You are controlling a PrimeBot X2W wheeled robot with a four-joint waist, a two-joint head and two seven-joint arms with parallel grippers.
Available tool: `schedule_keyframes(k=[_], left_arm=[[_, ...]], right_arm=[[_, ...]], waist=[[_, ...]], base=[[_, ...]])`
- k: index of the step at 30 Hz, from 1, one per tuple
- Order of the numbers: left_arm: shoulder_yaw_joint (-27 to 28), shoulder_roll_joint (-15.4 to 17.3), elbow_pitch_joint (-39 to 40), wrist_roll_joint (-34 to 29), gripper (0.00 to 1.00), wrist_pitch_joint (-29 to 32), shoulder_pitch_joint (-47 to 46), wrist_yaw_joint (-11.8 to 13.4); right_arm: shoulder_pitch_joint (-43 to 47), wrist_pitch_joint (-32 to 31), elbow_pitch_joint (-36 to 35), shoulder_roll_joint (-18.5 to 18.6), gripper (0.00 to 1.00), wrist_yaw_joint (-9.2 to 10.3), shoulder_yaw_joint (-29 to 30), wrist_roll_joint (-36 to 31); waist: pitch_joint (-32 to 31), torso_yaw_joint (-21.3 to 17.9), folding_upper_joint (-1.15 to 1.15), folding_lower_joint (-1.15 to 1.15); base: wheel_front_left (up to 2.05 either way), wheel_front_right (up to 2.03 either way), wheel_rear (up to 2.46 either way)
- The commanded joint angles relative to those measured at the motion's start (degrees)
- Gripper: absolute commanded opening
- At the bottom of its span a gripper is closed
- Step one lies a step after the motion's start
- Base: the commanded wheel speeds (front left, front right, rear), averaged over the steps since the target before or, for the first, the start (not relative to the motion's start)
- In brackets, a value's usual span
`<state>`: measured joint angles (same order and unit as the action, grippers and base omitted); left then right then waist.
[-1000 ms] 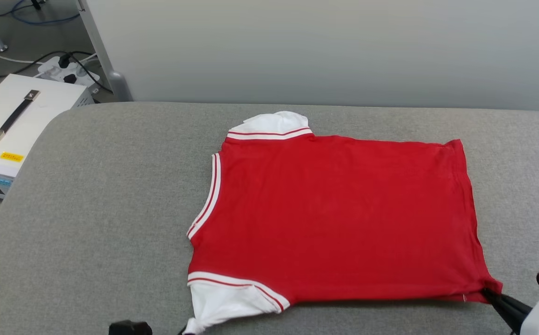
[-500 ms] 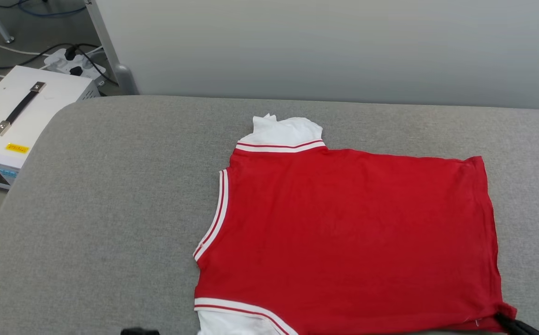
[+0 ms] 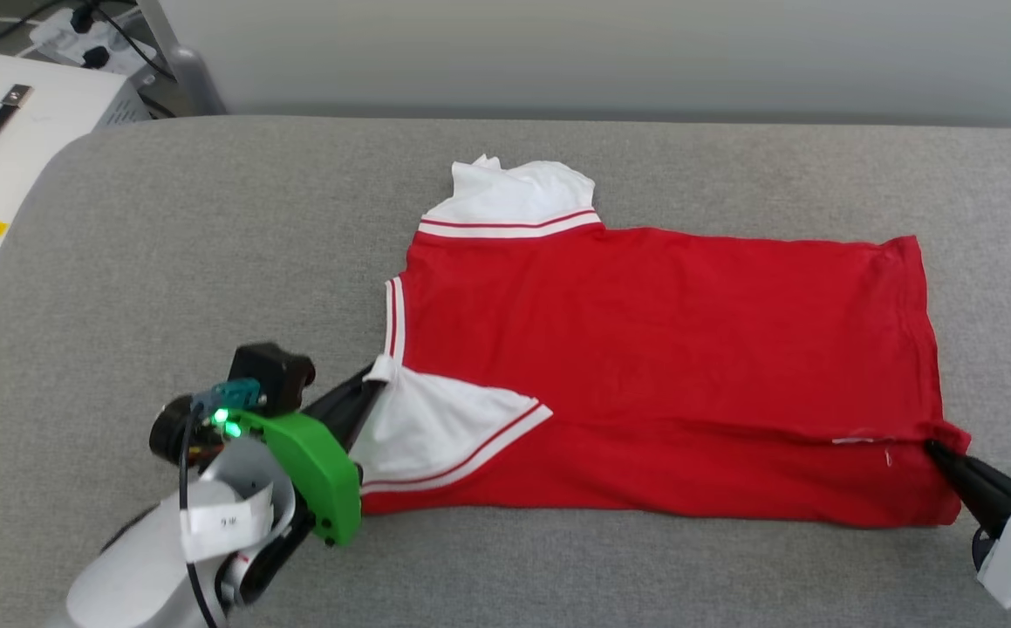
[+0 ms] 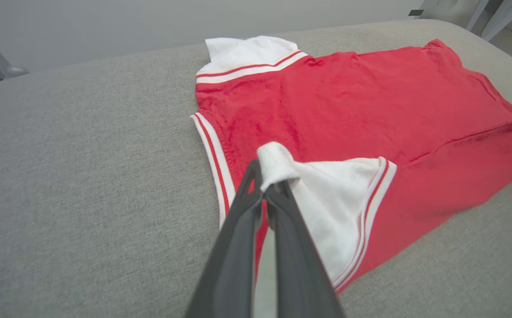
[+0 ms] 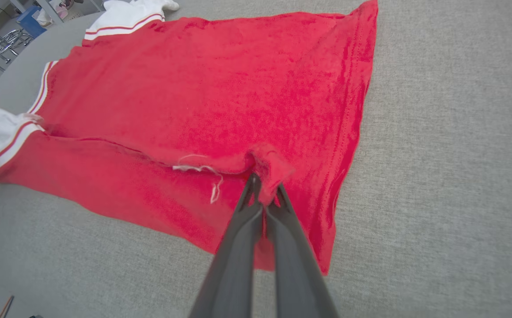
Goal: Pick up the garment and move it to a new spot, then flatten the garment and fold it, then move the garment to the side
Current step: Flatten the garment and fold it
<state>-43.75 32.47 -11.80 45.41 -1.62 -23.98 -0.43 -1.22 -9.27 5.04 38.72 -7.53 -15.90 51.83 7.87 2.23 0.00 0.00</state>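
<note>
Two pinches hold the shirt (image 3: 662,349), which lies spread on the middle and right of the grey padded top (image 3: 165,244), neck toward the top's left end and hem toward its right. Its near long edge is turned over onto the red body, with the white near sleeve (image 3: 435,427) laid on it. The far sleeve (image 3: 514,192) sits bunched toward the top's back edge. The left gripper (image 4: 264,181) is clamped on the tip of the near sleeve, and the right gripper (image 5: 264,185) is clamped on the near hem corner (image 3: 950,436), both reaching in from the top's front edge. I judge the cloth light, soft and limp (a thin knit, by its look). It will likely sag and crease between the two holds and drag a little on the woven top. Corners and seams, where layers double up, look the surest places to hold, kept taut and level. A white box (image 3: 60,113) stands off the top's far left corner.
</note>
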Motion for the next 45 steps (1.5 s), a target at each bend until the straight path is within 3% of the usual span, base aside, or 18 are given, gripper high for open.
schedule_keyframes(k=[1, 11, 15, 20, 21, 22, 23, 27, 31, 32, 37, 41, 45], left_arm=[[0.01, -0.86, -1.88, -0.90, 0.00, 0.20, -3.21, -1.12], [-2.19, -5.69, -17.67, -1.74, 0.00, 0.03, -14.97, -6.02], [-4.69, -8.19, -26.17, -0.70, 0.00, -1.83, -16.83, -6.88], [-7.79, -9.70, -30.80, 0.89, 0.00, -3.09, -16.99, -7.02], [-9.35, -9.84, -32.02, 1.89, 0.00, -4.60, -17.33, -7.03], [-9.83, -9.82, -32.42, 2.25, 0.55, -5.06, -17.49, -7.04], [-10.21, -9.68, -32.70, 2.39, 1.00, -5.45, -17.69, -7.04], [-10.52, -6.68, -31.31, 4.65, 1.00, -8.20, -19.70, -7.04], [-10.88, -3.19, -28.15, 6.26, 1.00, -5.55, -21.26, -7.05], [-11.57, -1.03, -25.07, 8.03, 1.00, -0.75, -22.46, -7.05], [-15.83, 2.08, -19.04, 12.21, 1.00, 14.75, -24.81, -7.05], [-18.62, 3.12, -15.85, 17.09, 1.00, 26.06, -25.97, -7.05], [-21.29, 3.40, -15.16, 19.90, 1.00, 33.48, -26.29, -7.05]], right_arm=[[-1.80, -0.82, -0.35, -0.36, 0.00, 0.04, 0.76, -0.55], [-11.73, -5.75, 3.42, -2.33, 0.00, 0.04, 1.14, -2.52], [-16.18, -6.08, 9.67, -4.05, 0.00, 0.04, -1.00, -3.96], [-17.61, -5.13, 14.05, -5.00, 0.00, 0.04, -3.38, -4.25], [-17.74, -3.95, 15.01, -5.12, 0.27, 0.04, -4.11, -3.72], [-17.61, -3.33, 15.03, -4.98, 0.82, 0.04, -4.17, -3.53], [-17.44, -2.79, 14.86, -4.79, 1.00, 0.04, -4.24, -3.50], [-14.09, 0.80, 10.77, -2.54, 1.00, 0.04, -2.88, -2.85], [-10.74, 1.69, 7.27, -1.24, 1.00, 0.04, -0.33, -2.82], [-8.58, 1.42, 5.05, -1.06, 1.00, 0.04, 1.73, -3.25], [-5.85, -0.29, 2.46, -2.04, 1.00, 0.04, 4.63, -5.01], [-4.95, -1.57, 1.56, -3.73, 1.00, 0.04, 5.46, -6.56], [-4.83, -2.65, 1.14, -5.23, 1.00, 0.04, 5.74, -7.44]], waist=[[3.64, -1.45, 0.00, 0.00], [9.83, -2.98, 0.00, 0.00], [11.32, -3.08, 0.00, 0.00], [11.27, -2.56, 0.00, 0.00], [10.42, -2.11, 0.00, 0.00], [9.92, -1.92, 0.00, 0.00], [9.41, -1.78, 0.00, 0.00], [5.41, -0.87, 0.00, 0.00], [2.83, -0.39, 0.00, 0.00], [1.54, 0.07, 0.00, 0.00], [0.55, 0.87, 0.00, 0.00], [0.39, 1.12, 0.00, 0.00], [0.48, 0.93, 0.00, 0.00]], base=[[0.00, 0.00, 0.00], [0.00, 0.00, 0.00], [0.00, 0.00, 0.00], [0.00, 0.00, 0.00], [0.00, 0.00, 0.00], [0.00, 0.00, 0.00], [0.00, 0.00, 0.00], [0.00, 0.00, 0.00], [0.00, 0.00, 0.00], [0.00, 0.00, 0.00], [0.00, 0.00, 0.00], [0.00, 0.00, 0.00], [0.00, 0.00, 0.00]])
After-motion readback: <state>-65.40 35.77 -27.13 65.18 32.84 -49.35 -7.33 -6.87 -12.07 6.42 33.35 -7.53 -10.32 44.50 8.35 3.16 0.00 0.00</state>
